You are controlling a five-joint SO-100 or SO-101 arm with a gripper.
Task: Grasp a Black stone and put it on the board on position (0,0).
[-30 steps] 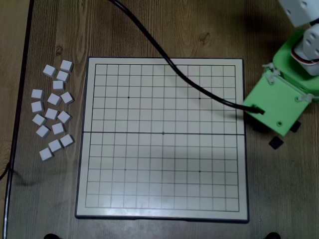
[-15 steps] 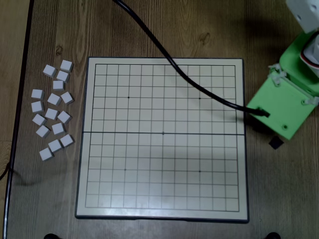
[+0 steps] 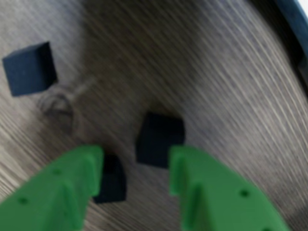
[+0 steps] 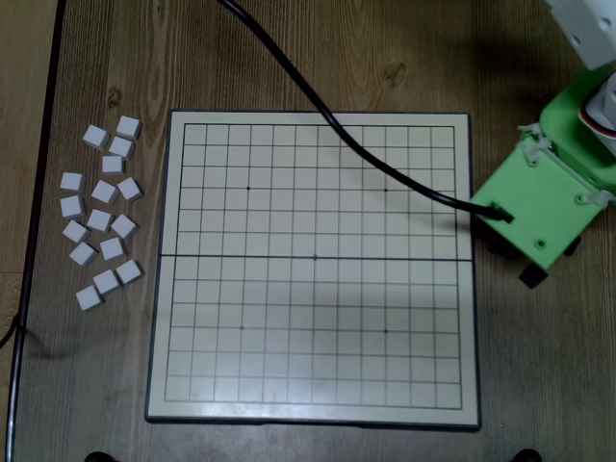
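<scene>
Wrist view: gripper point(image 3: 137, 168) spread wide, holding nothing, above a black stone point(image 3: 160, 139)
Done: nothing placed; board point(image 4: 313, 269) bare
Left: grasp, carry, place

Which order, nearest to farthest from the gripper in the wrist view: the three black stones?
From the gripper, wrist view:
1. Middle black stone, just beyond the gap between the open fingers.
2. Low black stone, tucked against the left finger; close to the first, barely behind it.
3. Upper-left black stone, clearly farthest.

Bright green claw point(image 3: 136, 168) with small holes, white arm segment point(image 4: 583, 29), black cable point(image 4: 327, 117).
</scene>
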